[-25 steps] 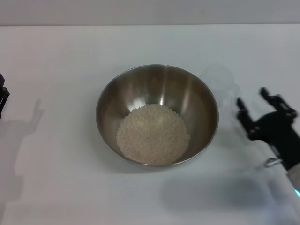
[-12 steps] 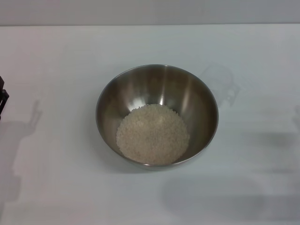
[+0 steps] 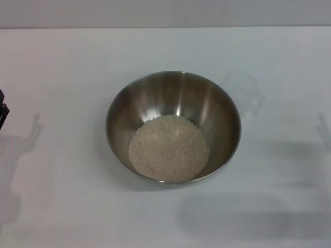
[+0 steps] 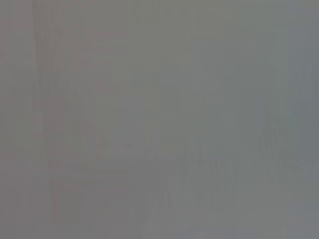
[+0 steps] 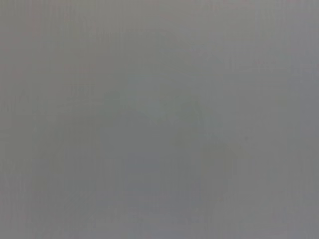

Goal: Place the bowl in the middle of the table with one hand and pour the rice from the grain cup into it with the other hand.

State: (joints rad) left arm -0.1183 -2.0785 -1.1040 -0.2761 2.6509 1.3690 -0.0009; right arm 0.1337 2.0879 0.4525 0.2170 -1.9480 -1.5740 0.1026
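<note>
Bowl (image 3: 173, 126) with some rice (image 3: 168, 148), mid tabletop (image 3: 77, 62).
Shiny steel, pale mound heaped in its bottom; frosted cup (image 3: 242, 93) stands just beside, toward the right edge. Left end effector (image 3: 2, 109) barely peeks in at the left edge, can't tell its fingers.

A plain pale grey wall (image 3: 165, 13) runs as a narrow band behind the far edge of the white surface, lit softly and evenly from above, with faint grey shadows lying at both sides and the front.
</note>
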